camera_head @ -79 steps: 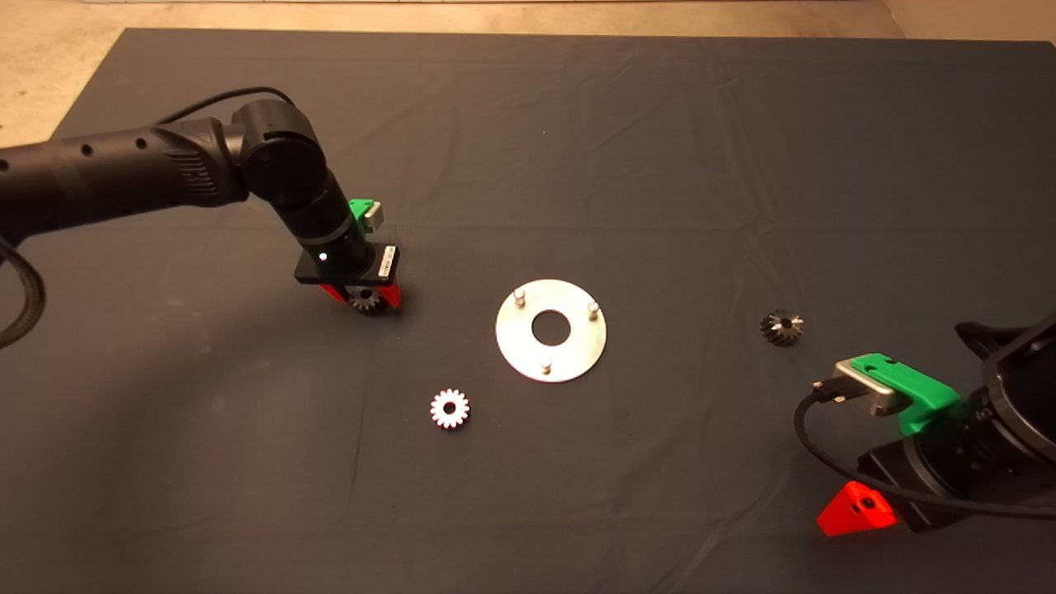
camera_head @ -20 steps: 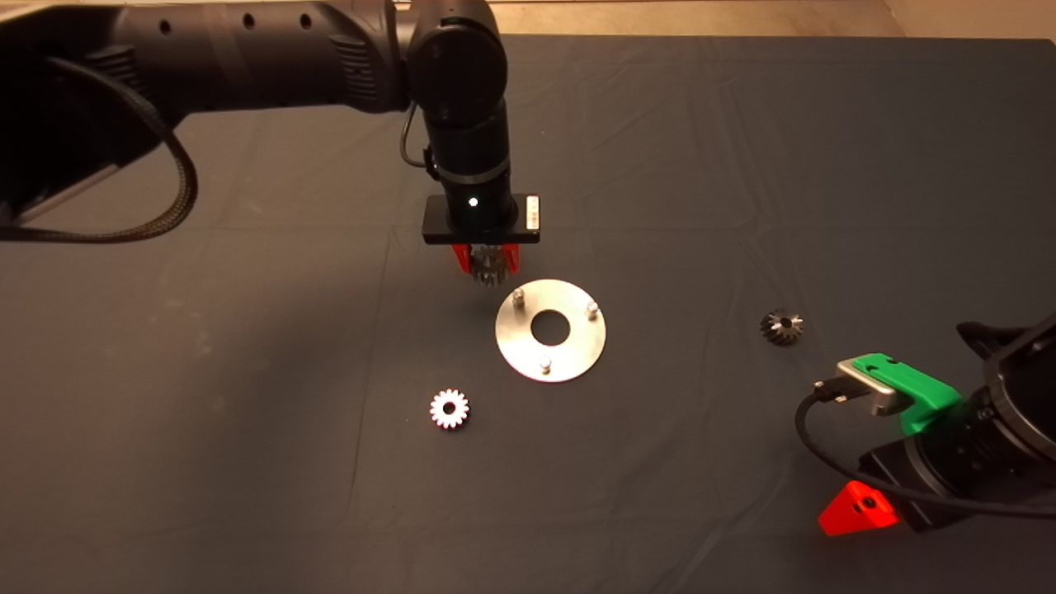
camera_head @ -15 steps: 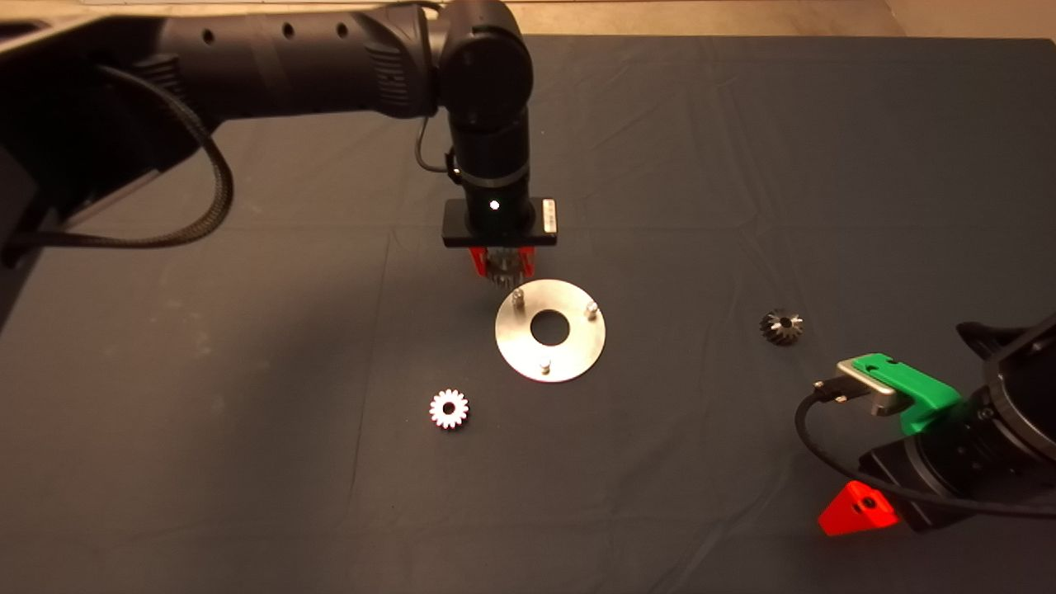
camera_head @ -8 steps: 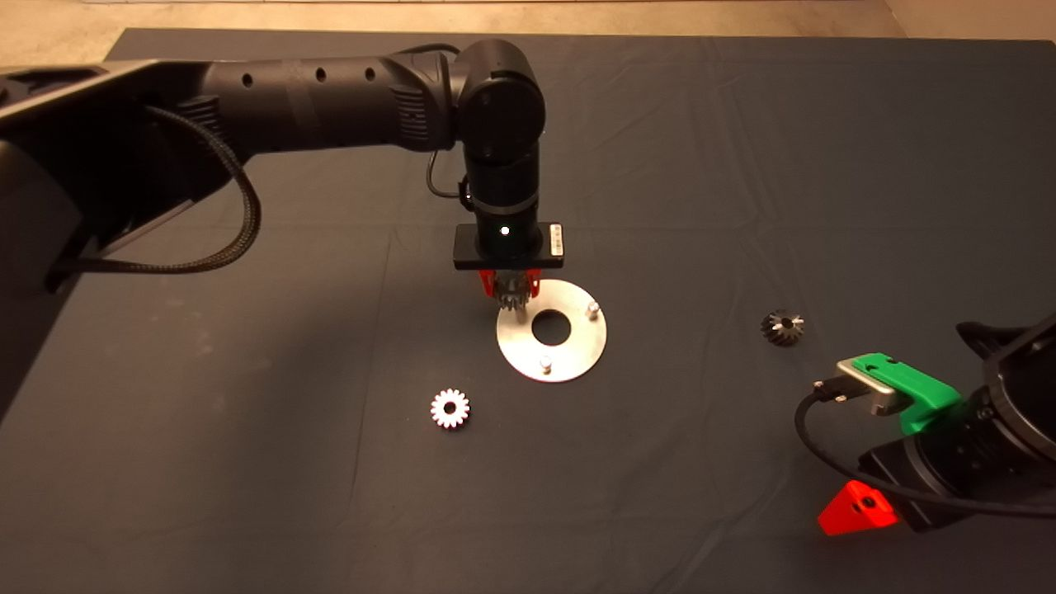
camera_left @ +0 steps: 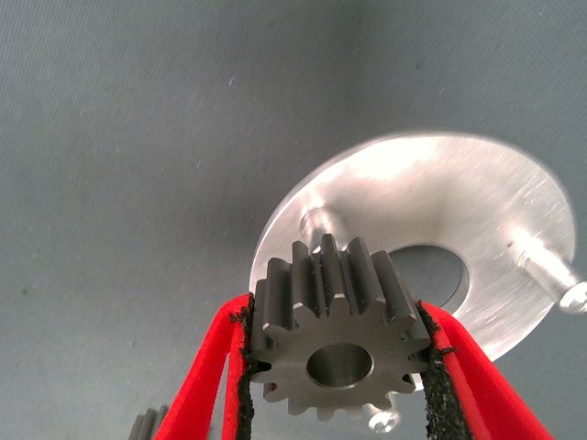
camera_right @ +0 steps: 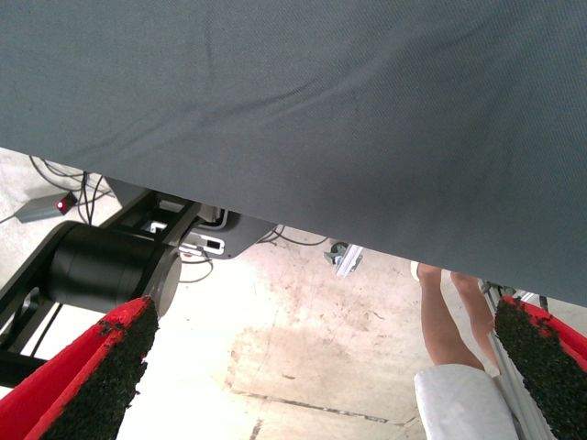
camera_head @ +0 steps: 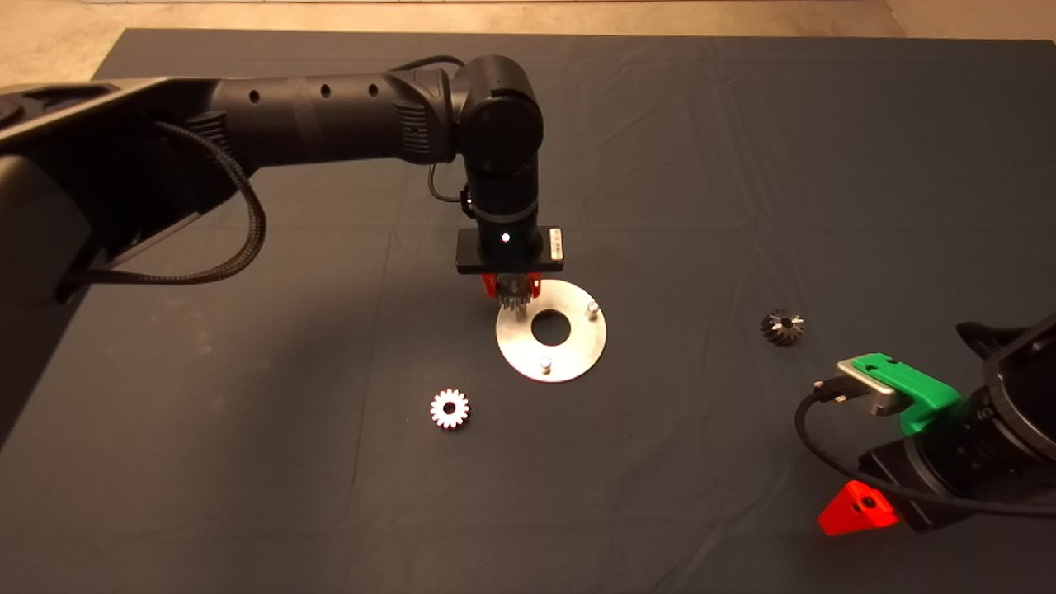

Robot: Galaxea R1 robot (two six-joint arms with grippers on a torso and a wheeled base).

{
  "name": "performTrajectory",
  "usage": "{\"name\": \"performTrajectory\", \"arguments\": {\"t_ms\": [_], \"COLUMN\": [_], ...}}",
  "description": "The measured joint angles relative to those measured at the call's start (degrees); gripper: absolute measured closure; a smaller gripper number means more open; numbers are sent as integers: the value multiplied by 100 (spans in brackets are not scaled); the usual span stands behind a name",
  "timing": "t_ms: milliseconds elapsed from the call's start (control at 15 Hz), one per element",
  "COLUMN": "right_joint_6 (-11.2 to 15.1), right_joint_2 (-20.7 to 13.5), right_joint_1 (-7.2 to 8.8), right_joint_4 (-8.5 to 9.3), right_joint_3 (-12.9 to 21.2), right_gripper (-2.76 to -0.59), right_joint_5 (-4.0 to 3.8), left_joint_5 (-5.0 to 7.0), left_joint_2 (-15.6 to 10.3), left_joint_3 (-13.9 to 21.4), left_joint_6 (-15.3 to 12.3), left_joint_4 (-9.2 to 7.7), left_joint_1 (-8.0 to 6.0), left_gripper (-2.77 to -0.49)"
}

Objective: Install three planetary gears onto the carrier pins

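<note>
My left gripper [camera_head: 511, 294] is shut on a dark planetary gear [camera_left: 335, 341], held upright between its red fingers [camera_left: 213, 367]. It hangs low over the far-left edge of the silver plate [camera_head: 579, 346]. That carrier pin is hidden by the gear in the head view. In the left wrist view a pin tip [camera_left: 386, 420] shows just under the gear, outside its empty centre hole. Two other carrier pins [camera_head: 591, 309] [camera_head: 544, 363] stand bare. A silvery gear [camera_head: 450, 408] lies left of the plate, a dark gear [camera_head: 782, 327] to its right. My right gripper [camera_right: 321, 367] waits open at the lower right.
The dark mat [camera_head: 742, 165] spreads wide around the plate. The right wrist view looks past the mat's edge to the floor, with a person's legs [camera_right: 449, 316] and a black machine base [camera_right: 110, 261].
My left arm carried the gear from the mat's left side over to the plate. In the last second it sank lower over the far-left pin. The right arm stayed still.
</note>
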Motion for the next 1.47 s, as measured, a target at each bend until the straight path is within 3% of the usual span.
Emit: {"name": "performTrajectory", "arguments": {"t_ms": [667, 1467], "right_joint_6": [0, 0], "right_joint_2": [2, 2], "right_joint_1": [1, 0], "right_joint_4": [-1, -2], "right_joint_3": [0, 0], "right_gripper": [-273, -273], "right_joint_5": [0, 0], "left_joint_5": [4, 35], "left_joint_2": [176, 185], "left_joint_3": [-420, -422], "left_joint_6": [301, 323], "left_joint_4": [12, 8], "left_joint_1": [23, 78], "left_gripper": [-94, -94]}}
